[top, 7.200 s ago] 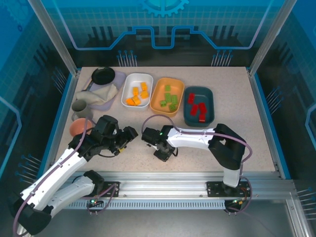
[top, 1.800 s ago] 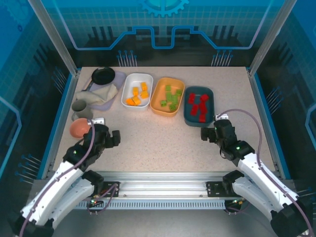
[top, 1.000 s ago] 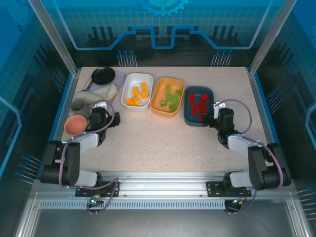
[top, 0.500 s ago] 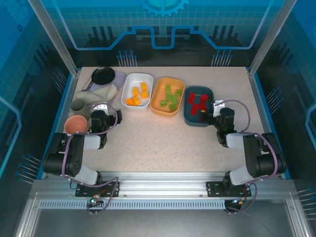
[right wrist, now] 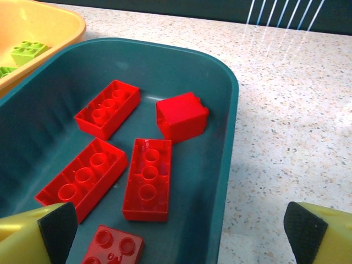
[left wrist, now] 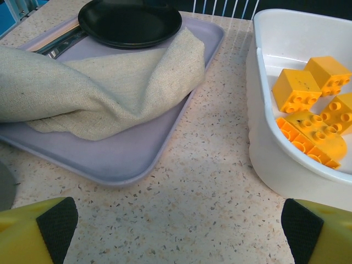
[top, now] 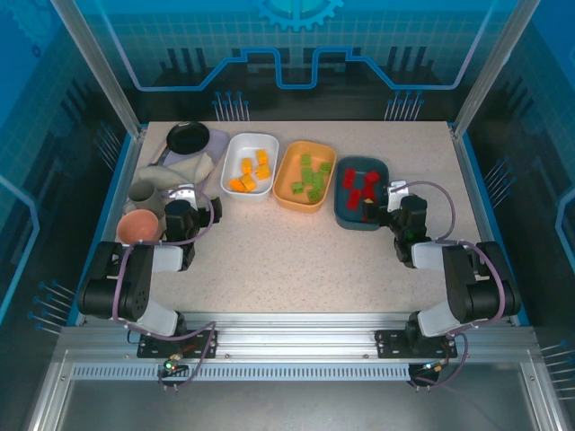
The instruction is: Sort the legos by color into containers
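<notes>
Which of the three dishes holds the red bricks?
The dark teal dish, rightmost; the white dish holds orange-yellow bricks, the orange dish green bricks.

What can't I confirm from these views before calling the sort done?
- Left wrist: white dish cut by the right edge; its right part is out of frame.
- Left wrist: cloth hides part of the tray.
- Right wrist: teal dish cut left and bottom; one red brick cropped.
- Top: green bricks too small to count surely.
</notes>
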Motion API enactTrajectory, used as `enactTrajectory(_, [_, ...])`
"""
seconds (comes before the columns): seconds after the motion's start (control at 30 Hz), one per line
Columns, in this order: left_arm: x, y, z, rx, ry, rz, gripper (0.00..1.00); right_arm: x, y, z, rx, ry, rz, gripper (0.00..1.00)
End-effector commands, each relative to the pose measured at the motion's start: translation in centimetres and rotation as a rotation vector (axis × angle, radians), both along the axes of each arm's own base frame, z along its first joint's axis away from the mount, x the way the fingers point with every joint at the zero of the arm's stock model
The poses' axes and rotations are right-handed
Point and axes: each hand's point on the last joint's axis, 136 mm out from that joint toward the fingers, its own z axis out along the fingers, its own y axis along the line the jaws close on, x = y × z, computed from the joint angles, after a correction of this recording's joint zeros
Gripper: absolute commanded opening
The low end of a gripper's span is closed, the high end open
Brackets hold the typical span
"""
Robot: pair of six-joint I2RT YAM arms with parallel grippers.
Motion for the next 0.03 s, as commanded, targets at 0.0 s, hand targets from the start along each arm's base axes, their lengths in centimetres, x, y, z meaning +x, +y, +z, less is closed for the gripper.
enactTrajectory(0.0, [0.26,-0.13,0.38,0.020,-0.016,-0.017,0.99,0.23,-0.07,0.28,0.000,-0.022,0.018,1.00])
